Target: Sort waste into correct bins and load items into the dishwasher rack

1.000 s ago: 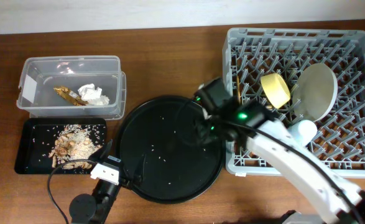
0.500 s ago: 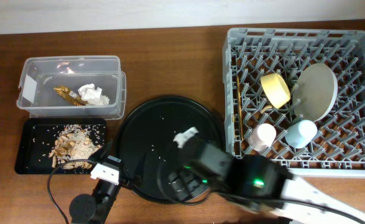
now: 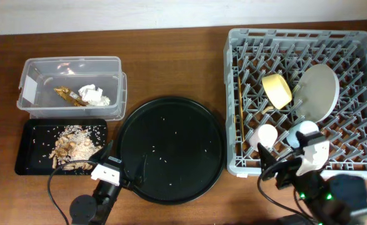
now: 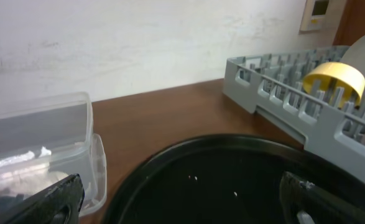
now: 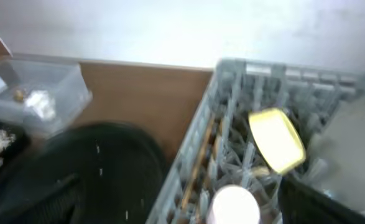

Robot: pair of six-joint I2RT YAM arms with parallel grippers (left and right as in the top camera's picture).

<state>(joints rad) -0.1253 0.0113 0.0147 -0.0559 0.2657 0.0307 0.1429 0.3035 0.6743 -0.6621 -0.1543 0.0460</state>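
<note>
The grey dishwasher rack (image 3: pixel 296 34) holds the yellow bowl (image 3: pixel 277 89), the pale plate (image 3: pixel 317 92), the pink cup (image 3: pixel 264 135), the light blue cup (image 3: pixel 303 130) and the chopsticks (image 3: pixel 241 109). The clear tub (image 3: pixel 70 63) holds the brown-gold wrapper (image 3: pixel 67 95) and the white tissue (image 3: pixel 92 95). The shallow black tray (image 3: pixel 28 150) holds the food scraps (image 3: pixel 74 145). My left gripper (image 3: pixel 124 159) (image 4: pixel 182 205) is open and empty at the round tray's left edge. My right gripper (image 3: pixel 286 155) (image 5: pixel 182 208) is open and empty at the rack's near edge, close to the pink cup (image 5: pixel 234 204).
The large round black tray (image 3: pixel 170 150) lies between the bins and the rack, with a few crumbs on it. The right wrist view is blurred. It shows the bowl (image 5: pixel 277 140) and chopsticks (image 5: pixel 201 165) in the rack.
My right arm has moved up and right from over the round tray to the rack's near edge. The pink cup now shows in the rack. The left arm has not moved.
</note>
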